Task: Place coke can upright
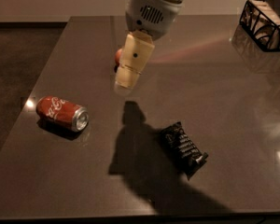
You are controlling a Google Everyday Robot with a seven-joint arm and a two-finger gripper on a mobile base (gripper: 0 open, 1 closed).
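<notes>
Scene dim, warm cast. Light comes from above: the end effector (123,84), hanging over the bench (224,87) left of centre, throws a broad dark shadow toward the near edge. Small glare spots beside the coke can (61,113) and at the bench's right edge.

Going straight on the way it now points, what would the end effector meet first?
Probably bare table: the end effector hangs above its middle, pointing down and slightly left. The coke can lies to the left and the black packet to the right, both outside that line, though depth is unclear.
</notes>
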